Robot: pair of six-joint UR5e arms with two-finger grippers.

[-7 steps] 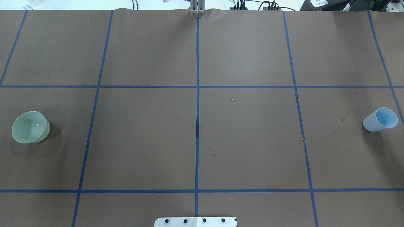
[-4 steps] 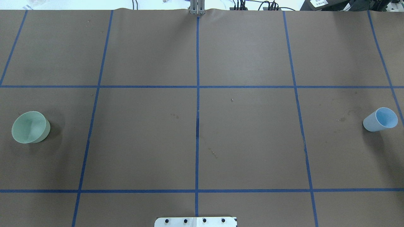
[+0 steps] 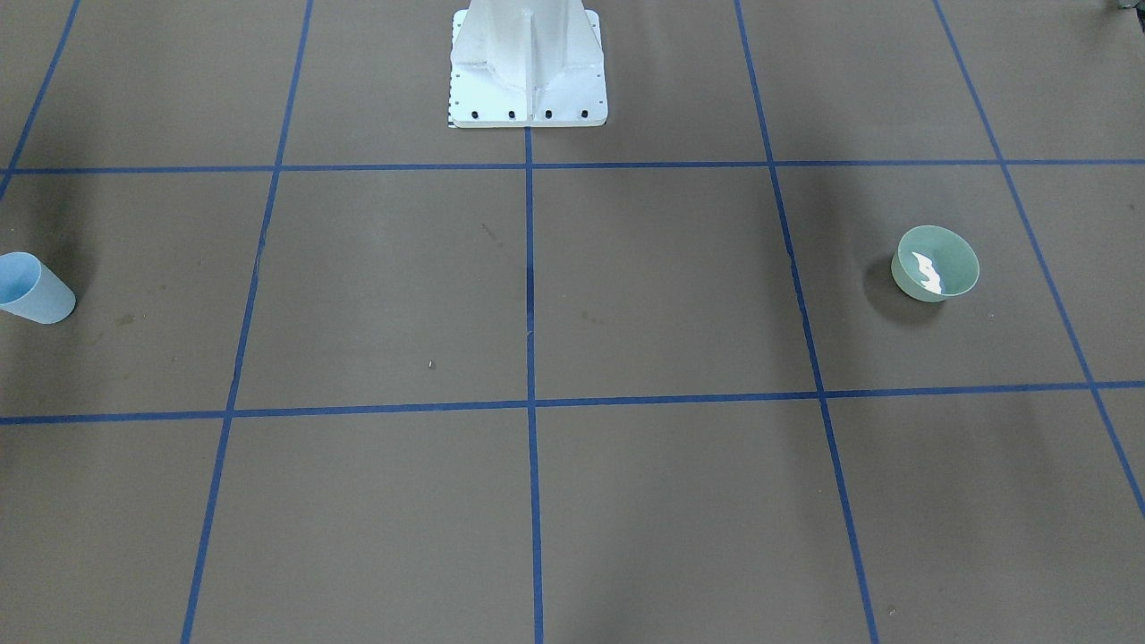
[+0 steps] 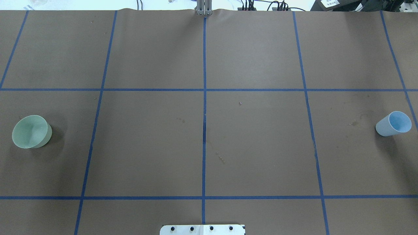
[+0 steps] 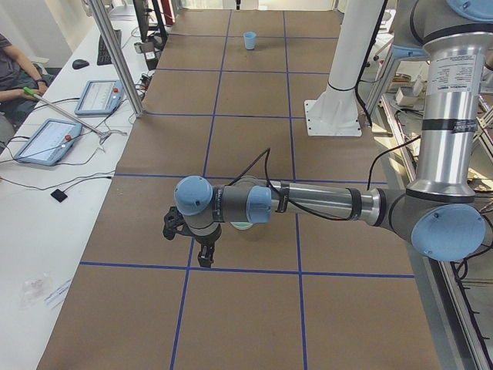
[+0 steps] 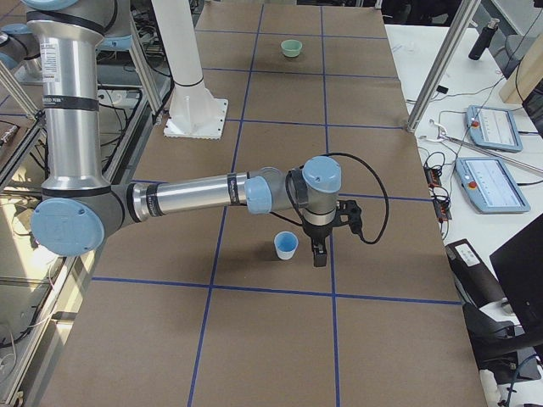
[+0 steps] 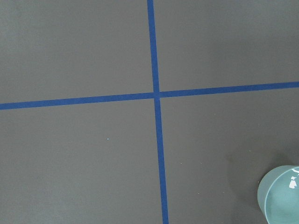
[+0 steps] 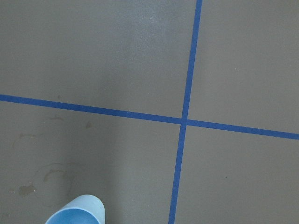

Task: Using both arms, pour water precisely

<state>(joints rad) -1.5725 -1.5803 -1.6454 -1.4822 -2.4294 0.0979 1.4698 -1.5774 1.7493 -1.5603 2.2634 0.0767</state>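
Reaching out low over the brown table (image 4: pixel 254 147), the left arm (image 5: pixel 323 202) lies nearly level, its wrist bent so the left gripper (image 5: pixel 205 256) points down just beside the green bowl (image 3: pixel 935 262); its jaws are wide apart. The right arm (image 6: pixel 187 197) is stretched the same way, its right gripper (image 6: pixel 319 253) hanging just beside the upright blue cup (image 4: pixel 393 123), jaws likewise wide apart. The water (image 3: pixel 930 273) shows as a white glint inside the bowl, at the table's left end. Each arm's upright tube bears a printed label (image 5: pixel 451 77), too small to read.
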